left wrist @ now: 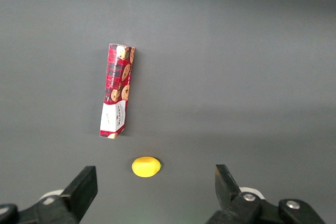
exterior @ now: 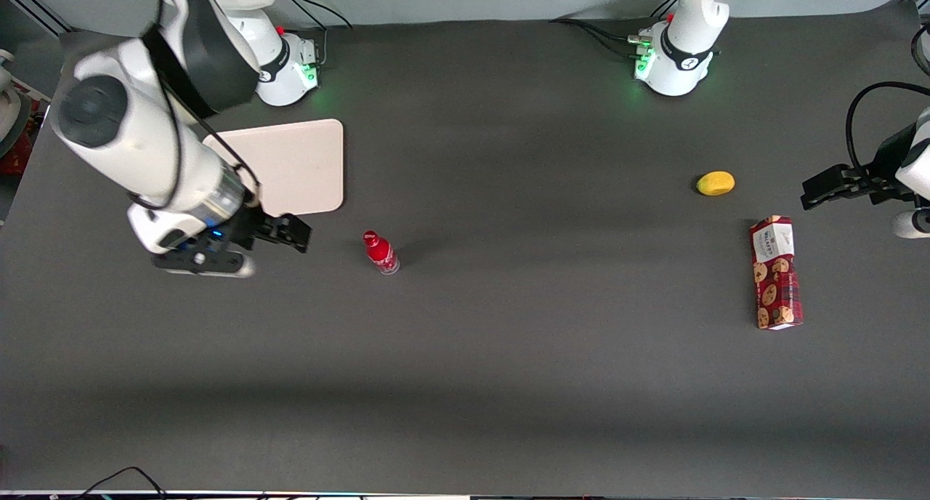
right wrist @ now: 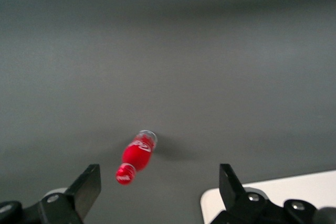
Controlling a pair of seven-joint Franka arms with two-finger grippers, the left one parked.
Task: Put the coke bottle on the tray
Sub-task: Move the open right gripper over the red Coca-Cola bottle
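The coke bottle [exterior: 381, 252], small, red, with a red cap, stands upright on the dark table. The cream tray [exterior: 290, 167] lies flat, farther from the front camera than the bottle, toward the working arm's end. My right gripper [exterior: 280, 232] hangs open and empty above the table beside the bottle, just nearer the camera than the tray's edge. In the right wrist view the bottle [right wrist: 135, 157] shows between the open fingers [right wrist: 88, 187] of the gripper [right wrist: 159, 187], with a corner of the tray [right wrist: 273, 198] beside one finger.
A yellow lemon [exterior: 716, 183] and a red cookie box [exterior: 776, 283] lie toward the parked arm's end; both show in the left wrist view, the lemon [left wrist: 146, 166] and the box [left wrist: 117, 91]. The arm bases stand at the table's back edge.
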